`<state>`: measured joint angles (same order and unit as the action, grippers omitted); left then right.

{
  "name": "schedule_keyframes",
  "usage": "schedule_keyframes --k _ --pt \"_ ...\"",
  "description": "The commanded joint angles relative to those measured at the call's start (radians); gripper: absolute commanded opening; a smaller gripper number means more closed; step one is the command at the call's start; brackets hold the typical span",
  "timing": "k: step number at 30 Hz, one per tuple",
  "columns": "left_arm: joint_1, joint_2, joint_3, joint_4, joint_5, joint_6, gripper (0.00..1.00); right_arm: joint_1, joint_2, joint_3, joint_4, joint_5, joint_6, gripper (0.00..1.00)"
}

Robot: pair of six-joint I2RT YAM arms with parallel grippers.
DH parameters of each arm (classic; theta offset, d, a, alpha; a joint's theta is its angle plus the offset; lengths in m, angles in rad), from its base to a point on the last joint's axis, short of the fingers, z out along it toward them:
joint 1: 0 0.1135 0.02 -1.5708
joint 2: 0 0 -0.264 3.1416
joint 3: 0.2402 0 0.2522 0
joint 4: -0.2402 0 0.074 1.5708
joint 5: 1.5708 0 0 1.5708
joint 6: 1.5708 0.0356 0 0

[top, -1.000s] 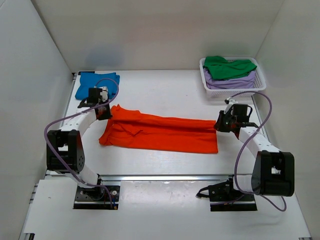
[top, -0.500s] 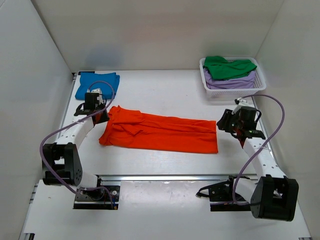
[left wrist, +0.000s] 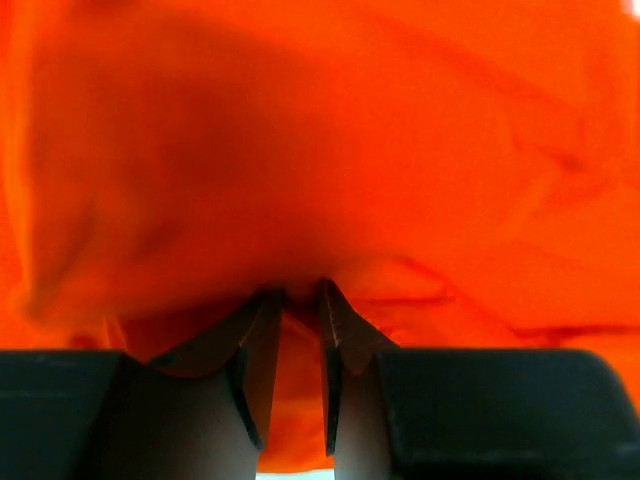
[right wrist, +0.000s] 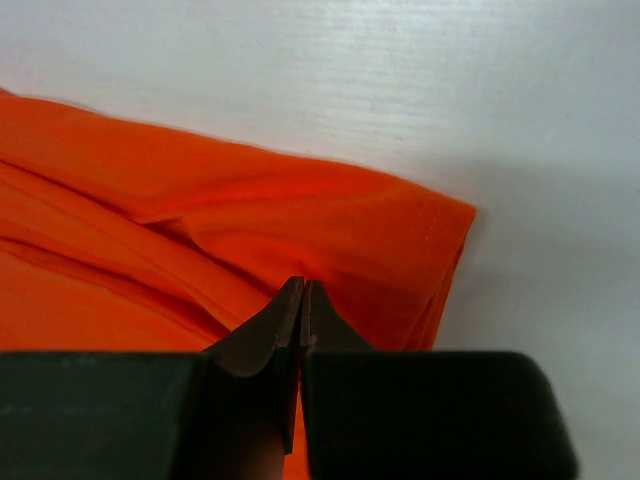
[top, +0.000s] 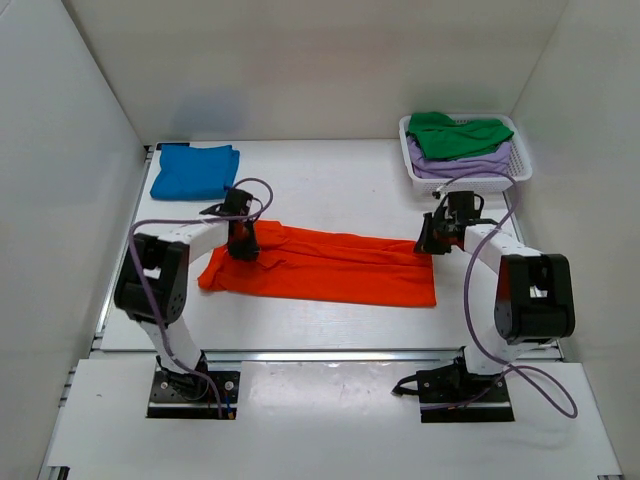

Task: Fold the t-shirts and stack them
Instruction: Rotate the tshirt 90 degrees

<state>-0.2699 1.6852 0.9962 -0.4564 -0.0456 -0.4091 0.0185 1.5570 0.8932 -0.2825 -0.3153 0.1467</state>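
We see the orange t-shirt (top: 330, 268) lying flat mid-table as a long strip, its long axis running 9 to 3 o'clock. The left gripper (top: 243, 246) sits on its 10 o'clock corner, jaws part open at a bunched fold, so we judge it not yet to be grasping cloth. The right gripper (top: 427, 243) sits on the 2 o'clock corner, clenched tight; whether it pinches fabric we cannot tell. Each arm is nearest its own end, so the fold likely draws the far edge toward 6 o'clock. We count 4 t-shirts: 1 orange, 1 blue t-shirt (top: 195, 170) at 10 o'clock, and 1 green t-shirt (top: 455, 133) over 1 lavender t-shirt (top: 465, 166) in 1 basket (top: 521, 168).
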Motion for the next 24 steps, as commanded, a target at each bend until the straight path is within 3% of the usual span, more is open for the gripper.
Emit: schedule_keyframes --k 1,6,10,13,15,17,19,22,24 --pt "-0.022 0.106 0.118 -0.054 -0.008 -0.033 0.33 -0.011 0.052 0.030 -0.052 0.014 0.078 0.00" --pt "-0.048 0.333 0.412 -0.151 0.007 0.010 0.31 0.043 0.089 0.033 -0.164 0.137 0.200 0.00" --pt "-0.037 0.543 0.783 -0.278 0.032 0.027 0.28 0.188 -0.009 -0.078 -0.224 0.199 0.352 0.00" --pt "-0.046 0.732 1.131 -0.410 0.059 0.049 0.25 0.311 -0.171 -0.247 -0.149 0.151 0.551 0.00" --pt "-0.057 0.917 1.501 -0.517 0.087 0.056 0.23 0.391 -0.259 -0.350 -0.051 0.096 0.734 0.00" --pt "-0.060 1.048 1.737 -0.591 0.130 0.043 0.21 0.498 -0.334 -0.448 0.050 0.046 0.873 0.00" --pt "-0.052 1.068 1.727 -0.535 0.199 0.009 0.19 0.567 -0.367 -0.543 0.152 0.012 0.976 0.00" --pt "-0.043 0.964 1.428 -0.329 0.225 -0.022 0.17 0.645 -0.344 -0.573 0.210 0.007 1.016 0.00" --pt "-0.040 0.984 1.458 -0.303 0.228 -0.045 0.16 0.659 -0.328 -0.591 0.276 -0.008 1.016 0.00"
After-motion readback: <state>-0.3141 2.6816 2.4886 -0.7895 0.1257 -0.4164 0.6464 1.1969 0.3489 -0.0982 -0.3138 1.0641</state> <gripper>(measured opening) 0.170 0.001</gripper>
